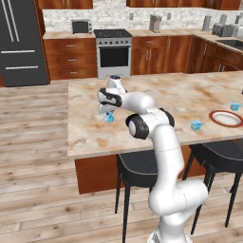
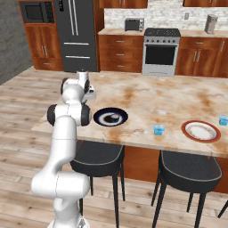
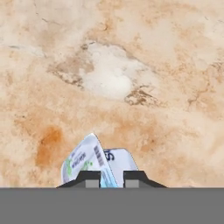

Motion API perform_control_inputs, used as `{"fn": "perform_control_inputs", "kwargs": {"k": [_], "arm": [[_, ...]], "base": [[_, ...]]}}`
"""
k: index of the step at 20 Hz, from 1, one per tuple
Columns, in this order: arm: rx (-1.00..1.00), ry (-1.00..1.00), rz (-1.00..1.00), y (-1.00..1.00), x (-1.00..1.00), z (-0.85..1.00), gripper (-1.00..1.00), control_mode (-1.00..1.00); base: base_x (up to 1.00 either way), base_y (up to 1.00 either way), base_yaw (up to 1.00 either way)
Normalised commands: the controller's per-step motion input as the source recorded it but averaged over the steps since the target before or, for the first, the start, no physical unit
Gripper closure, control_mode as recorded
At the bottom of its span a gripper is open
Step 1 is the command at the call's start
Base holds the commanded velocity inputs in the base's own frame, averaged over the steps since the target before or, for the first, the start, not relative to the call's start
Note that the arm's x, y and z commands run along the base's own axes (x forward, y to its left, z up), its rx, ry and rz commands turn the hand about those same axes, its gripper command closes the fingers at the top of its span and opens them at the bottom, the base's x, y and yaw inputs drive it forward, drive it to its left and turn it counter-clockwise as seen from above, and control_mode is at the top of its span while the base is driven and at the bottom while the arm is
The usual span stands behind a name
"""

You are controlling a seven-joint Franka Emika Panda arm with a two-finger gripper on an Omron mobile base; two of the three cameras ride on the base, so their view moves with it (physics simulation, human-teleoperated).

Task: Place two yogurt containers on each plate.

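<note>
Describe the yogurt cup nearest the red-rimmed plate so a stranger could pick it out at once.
Start at the marble island counter and find the red-rimmed plate near its front edge. Just behind and right of it, away from the black-rimmed plate, a small light blue yogurt cup stands alone on bare counter. Unlike the other blue cup, it does not sit between the two plates.

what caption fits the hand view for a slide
End effector shut on a light blue yogurt container atop the marbled tan counter.

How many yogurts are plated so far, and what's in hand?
One dark container sits on the black-rimmed plate. The end effector has shut on a light blue yogurt. The red-rimmed plate is bare; two blue cups wait on the counter.
</note>
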Motion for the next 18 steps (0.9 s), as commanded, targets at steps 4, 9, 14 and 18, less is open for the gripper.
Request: {"fn": "perform_control_inputs", "kwargs": {"k": [4,9,14,18], "arm": [[0.03,0.0,-0.05,-0.23,0.0,0.35,1.0,-1.0],[0.17,0.0,-0.27,-0.42,-0.24,0.32,1.0,-1.0],[0.25,0.0,-0.36,-0.47,-0.38,0.08,1.0,-1.0],[0.07,-0.14,-0.34,-0.49,-0.45,0.0,1.0,-1.0]], "base": [[0.0,0.0,0.0],[0.0,0.0,0.0],[0.0,0.0,0.0],[0.0,0.0,0.0]]}}
